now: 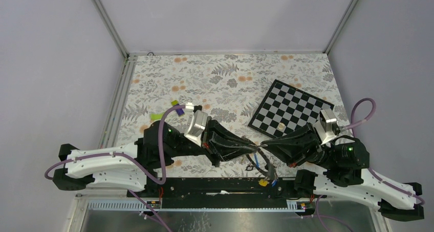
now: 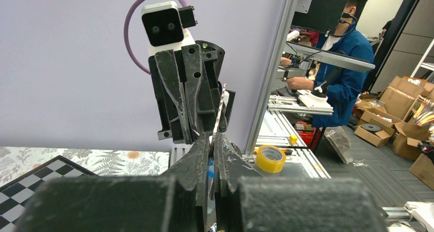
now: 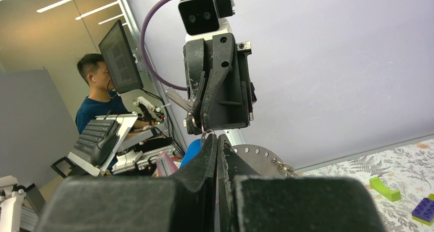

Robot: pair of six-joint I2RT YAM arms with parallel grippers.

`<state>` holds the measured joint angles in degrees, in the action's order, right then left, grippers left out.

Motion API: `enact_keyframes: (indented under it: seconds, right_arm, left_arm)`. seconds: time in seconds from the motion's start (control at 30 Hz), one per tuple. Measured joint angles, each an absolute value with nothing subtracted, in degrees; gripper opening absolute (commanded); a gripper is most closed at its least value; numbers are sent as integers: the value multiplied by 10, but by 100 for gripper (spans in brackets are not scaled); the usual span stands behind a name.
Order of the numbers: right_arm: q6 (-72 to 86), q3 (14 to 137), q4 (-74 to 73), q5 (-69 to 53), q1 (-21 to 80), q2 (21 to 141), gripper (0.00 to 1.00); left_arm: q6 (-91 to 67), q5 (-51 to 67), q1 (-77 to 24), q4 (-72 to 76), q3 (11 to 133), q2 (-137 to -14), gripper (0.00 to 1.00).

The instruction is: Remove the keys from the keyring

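Both left gripper (image 2: 211,138) and right gripper (image 3: 216,139) clamp the keyring (image 3: 259,156) over the floral table (image 1: 215,81), walls (image 1: 51,63) lilac

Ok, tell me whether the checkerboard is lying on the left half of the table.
No, the top view shows the checkerboard lying on the right half of the floral table, well away from its left edge.
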<state>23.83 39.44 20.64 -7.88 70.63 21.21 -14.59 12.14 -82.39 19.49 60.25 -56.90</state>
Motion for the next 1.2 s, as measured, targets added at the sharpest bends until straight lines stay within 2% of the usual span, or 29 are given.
enact_keyframes:
  seconds: [0.57, 1.2]
  right_arm:
    - [339, 390, 244, -4, 710, 235, 0]
    - [513, 390, 214, 105, 712, 243, 0]
  left_arm:
    - [-134, 104, -818, 205, 600, -562, 0]
    - [-129, 69, -816, 200, 600, -563, 0]
